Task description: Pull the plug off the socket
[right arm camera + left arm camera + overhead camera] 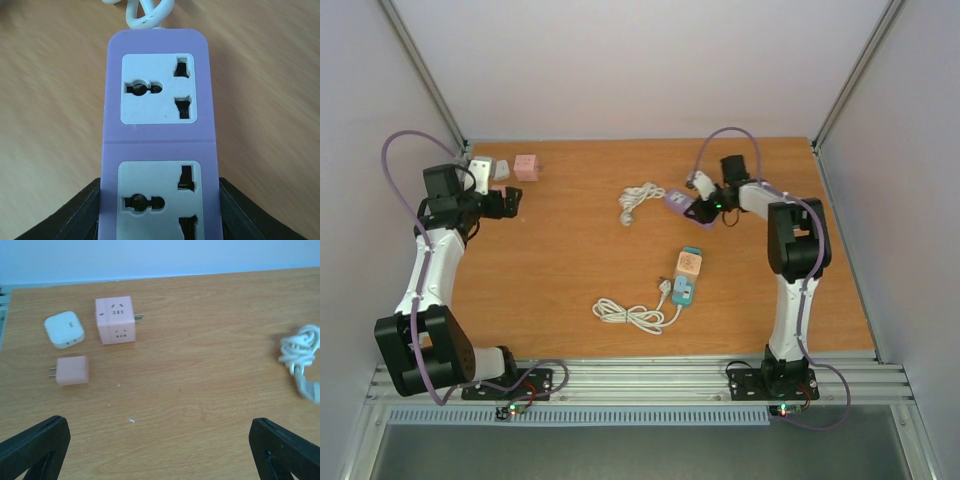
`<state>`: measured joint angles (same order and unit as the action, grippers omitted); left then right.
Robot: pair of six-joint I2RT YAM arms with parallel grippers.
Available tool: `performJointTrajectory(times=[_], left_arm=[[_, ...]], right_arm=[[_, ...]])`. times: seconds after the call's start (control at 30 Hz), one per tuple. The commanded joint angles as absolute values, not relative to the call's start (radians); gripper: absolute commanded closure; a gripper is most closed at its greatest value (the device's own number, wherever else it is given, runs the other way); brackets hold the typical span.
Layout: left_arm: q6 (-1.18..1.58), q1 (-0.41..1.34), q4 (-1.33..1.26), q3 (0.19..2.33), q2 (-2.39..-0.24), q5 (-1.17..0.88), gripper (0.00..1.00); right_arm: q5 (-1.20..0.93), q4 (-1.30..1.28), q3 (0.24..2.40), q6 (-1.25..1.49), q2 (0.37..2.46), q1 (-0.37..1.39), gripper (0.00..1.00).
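Now right gripper [160, 212] clasps the purple power strip [159, 145], two white outlets [159, 89] upward; left gripper [160, 450] splayed.

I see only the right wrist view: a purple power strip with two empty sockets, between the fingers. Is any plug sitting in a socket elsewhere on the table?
Observer: Yes. The top view shows an orange cube adapter sitting on a teal power strip, apparently plugged in, closer to the near edge of the table than your purple strip.
Operator: And the left gripper?
Observer: The left gripper is open and holds nothing, at the far left of the table.
Operator: What lies before it?
Observer: A pink cube socket, a white charger and a small pink plug, all apart from each other.
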<state>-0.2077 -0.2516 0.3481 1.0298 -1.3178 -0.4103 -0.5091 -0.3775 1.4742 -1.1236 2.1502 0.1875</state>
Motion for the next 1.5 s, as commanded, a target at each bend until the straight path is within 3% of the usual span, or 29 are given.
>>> performJointTrajectory(times=[0.0, 0.2, 0.73, 0.83, 1.13, 1.33, 1.47], left_arm=[[-0.249, -0.255, 0.360, 1.038, -1.339, -0.530, 0.00], [-0.317, -0.232, 0.425, 1.068, -1.375, -0.675, 0.00], [-0.531, 0.051, 0.499, 1.051, -1.430, -0.662, 0.00], [-0.546, 0.091, 0.509, 1.051, -1.449, -0.695, 0.00], [-0.576, 0.210, 0.541, 1.023, -1.457, -0.695, 0.00], [-0.707, 0.359, 0.623, 0.967, -1.417, -0.620, 0.02], [-0.781, 0.470, 0.664, 0.927, -1.406, -0.565, 0.11]], right_arm=[[-0.452, -0.382, 1.399, -1.079, 2.119, 0.018, 0.67], [-0.419, -0.335, 1.334, -1.057, 2.092, -0.200, 0.68], [-0.443, -0.294, 1.036, -1.163, 1.914, -0.583, 0.66], [-0.449, -0.286, 0.990, -1.183, 1.877, -0.592, 0.59], [-0.623, -0.454, 1.104, -1.200, 1.782, -0.590, 0.24], [-0.729, -0.563, 1.169, -1.205, 1.729, -0.560, 0.18], [-0.771, -0.600, 1.164, -1.215, 1.691, -0.511, 0.17]])
